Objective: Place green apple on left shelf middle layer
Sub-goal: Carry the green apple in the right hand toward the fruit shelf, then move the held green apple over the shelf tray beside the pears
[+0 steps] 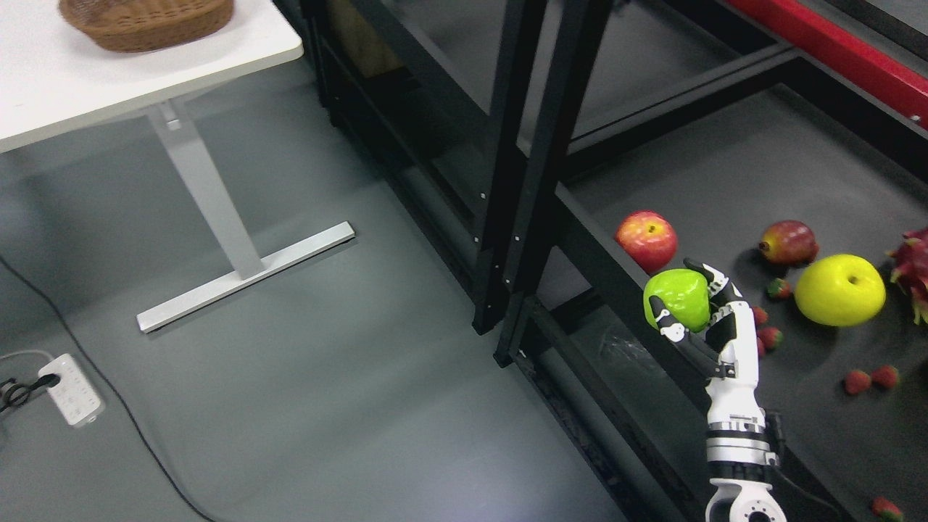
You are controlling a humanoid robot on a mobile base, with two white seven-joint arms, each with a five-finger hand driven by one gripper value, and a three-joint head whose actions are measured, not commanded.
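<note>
The green apple (678,299) is held in my right hand (681,290), whose fingers are shut around it. The white and black forearm (736,406) rises from the bottom edge on the right. Hand and apple hover above the front left edge of the right shelf's dark layer (725,167), close to a red apple (647,239). The left shelf (406,94) is a black frame further up and left, beyond two black uprights (522,167). Its layers are dark and hard to tell apart.
On the right shelf layer lie a dark red fruit (789,242), a yellow apple (839,289), a dragon fruit (915,268) and several strawberries (870,379). A white table (109,72) with a wicker basket (145,22) stands upper left. A power strip (72,388) lies on the grey floor.
</note>
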